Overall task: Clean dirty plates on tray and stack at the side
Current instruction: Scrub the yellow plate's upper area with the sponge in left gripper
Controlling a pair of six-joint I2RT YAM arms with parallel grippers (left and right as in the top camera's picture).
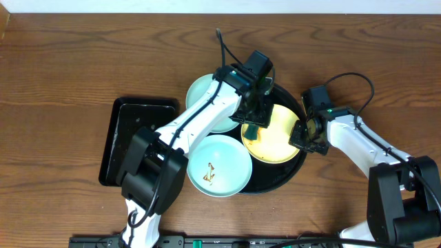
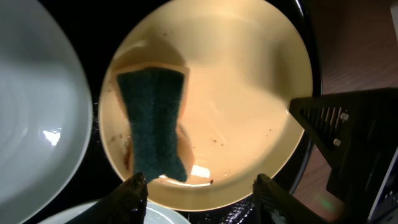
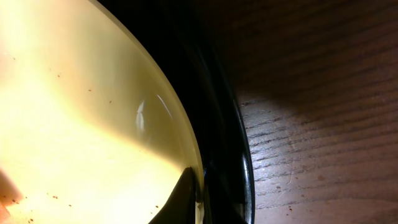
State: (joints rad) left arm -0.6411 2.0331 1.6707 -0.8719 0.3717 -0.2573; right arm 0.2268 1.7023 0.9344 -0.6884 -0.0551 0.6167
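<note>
Three plates crowd the round black tray point(image 1: 279, 178): the yellow plate point(image 1: 282, 146) at the right, the near blue plate point(image 1: 219, 165) with brown smears, the far blue plate point(image 1: 207, 96) at the left. In the yellow plate lies a green sponge point(image 2: 152, 124), its long axis running away from our left gripper point(image 2: 199, 194), whose fingers stand wide and hold nothing. We judge this arm the nearer for scrubbing. Our right gripper point(image 1: 308, 136) meets that plate's right rim; we cannot tell its grip.

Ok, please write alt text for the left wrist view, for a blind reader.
A dark green sponge lies on a pale yellow plate in the black tray. The left gripper hangs open above it; a pale blue plate shows at left.
</note>
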